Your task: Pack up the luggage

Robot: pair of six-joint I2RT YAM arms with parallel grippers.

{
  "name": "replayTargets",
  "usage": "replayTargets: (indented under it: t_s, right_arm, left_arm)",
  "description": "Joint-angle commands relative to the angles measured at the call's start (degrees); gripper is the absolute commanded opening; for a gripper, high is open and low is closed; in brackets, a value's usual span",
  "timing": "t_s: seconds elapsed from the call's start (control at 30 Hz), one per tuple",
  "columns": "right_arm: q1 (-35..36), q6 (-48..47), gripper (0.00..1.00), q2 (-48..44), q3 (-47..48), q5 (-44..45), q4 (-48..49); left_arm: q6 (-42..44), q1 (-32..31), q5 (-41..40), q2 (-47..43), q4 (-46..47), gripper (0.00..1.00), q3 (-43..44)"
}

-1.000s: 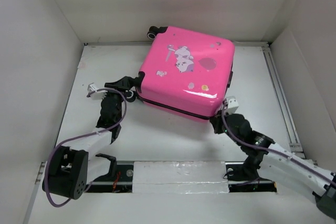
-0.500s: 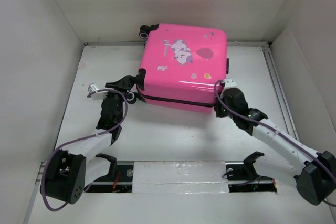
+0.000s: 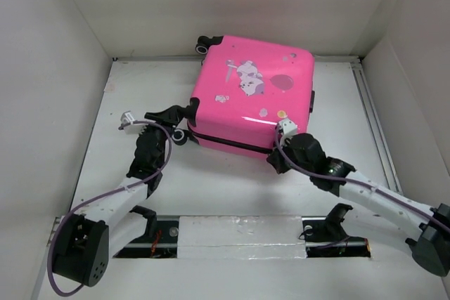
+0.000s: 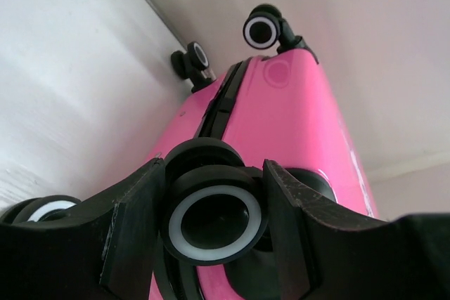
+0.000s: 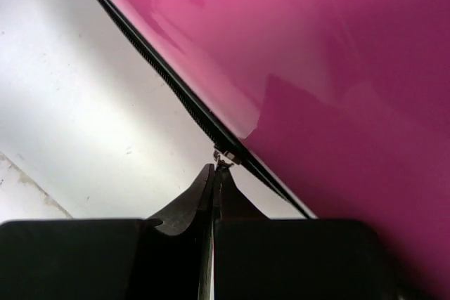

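Note:
The hot-pink luggage (image 3: 253, 96) lies flat and closed at the back of the table, stickers up. My left gripper (image 3: 184, 119) is at its left corner, gripping a black wheel (image 4: 214, 212) with a white ring that sits tight between the fingers (image 4: 133, 230). My right gripper (image 3: 274, 161) is at the front edge, shut on the small metal zipper pull (image 5: 223, 161) of the black zip seam (image 5: 176, 93). The pink shell (image 5: 337, 68) fills about half of the right wrist view. The lining is hidden.
White walls close in the table on the left, back and right. A metal rail (image 3: 373, 124) runs along the right side. A white taped strip (image 3: 239, 233) lies between the arm bases. Two far wheels (image 4: 264, 29) point toward the left wall.
My right gripper has slid a little left along the front zip seam. The luggage has turned a little on the table. My left gripper still holds the wheel.

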Motion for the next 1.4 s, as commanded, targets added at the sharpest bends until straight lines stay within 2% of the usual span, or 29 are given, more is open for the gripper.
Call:
replayTargets:
  t_s: [0.0,0.1,0.13,0.27,0.37,0.47,0.7,0.83,0.97,1.0,1.03,1.07,1.13,1.17,1.3,1.37]
  right_arm:
    - [1.0,2.2,0.0,-7.9,0.9,-8.4,11.0]
    - [-3.2,0.4,0.0,-7.1,4.9,-9.8,11.5]
    - [-3.2,-0.5,0.0,-4.0,6.1,-10.5,12.1]
    - [0.9,-0.5,0.0,8.1,9.8,-13.4,20.3]
    - [6.6,-1.1,0.0,17.6,13.8,-12.0,23.9]
    - [9.2,-1.9,0.0,22.5,15.7,-11.5,27.0]
    - [9.7,-3.6,0.0,26.4,17.5,-7.6,29.2]
    - [9.7,-0.1,0.0,28.2,16.4,-4.8,37.2]
    - [9.7,1.0,0.0,28.2,13.8,-4.1,40.2]
    - [10.2,1.0,0.0,27.4,13.0,-4.1,40.2]
    - [10.2,1.0,0.0,26.6,11.4,-4.1,39.1]
    - [11.1,1.6,0.0,24.3,10.4,-3.4,38.0]
    - [11.7,2.2,0.0,21.7,7.1,-3.4,38.0]
    - [11.7,2.7,0.0,18.8,6.2,-3.4,37.4]
    - [12.9,2.7,0.0,11.5,4.2,-1.8,31.6]
    - [13.4,2.7,0.0,9.0,3.6,-1.8,29.8]
  left_arm:
    - [-1.1,-5.1,17.0,1.1,2.6,0.0,3.2]
    - [-2.0,-5.9,20.1,3.1,6.7,0.0,2.7]
    - [-2.6,-6.5,20.7,3.8,6.7,0.0,2.7]
    - [-0.2,-14.8,16.4,5.8,5.7,0.0,4.6]
    - [-0.2,-16.3,16.4,5.8,7.2,0.0,4.6]
    - [-0.2,-16.8,21.2,5.8,6.0,0.0,5.7]
    - [-3.4,-26.2,25.4,6.0,5.5,0.0,5.7]
    - [-4.1,-32.6,21.0,7.0,6.4,0.0,5.0]
    - [0.1,-33.2,18.1,2.3,0.3,0.0,6.4]
    - [1.5,-33.2,15.3,0.8,-1.0,0.0,7.0]
    - [2.7,-33.2,13.9,-0.4,-4.4,0.03,7.7]
    - [3.7,-33.2,11.7,-1.5,-7.2,0.15,8.6]
    - [7.1,-32.7,5.0,-3.8,-11.6,0.5,11.3]
    - [7.7,-32.1,3.2,-3.8,-12.5,0.72,11.9]
    - [8.2,-27.7,-2.7,-3.7,-11.9,0.95,13.9]
    - [7.5,-22.6,-1.2,0.3,-12.4,0.97,17.1]
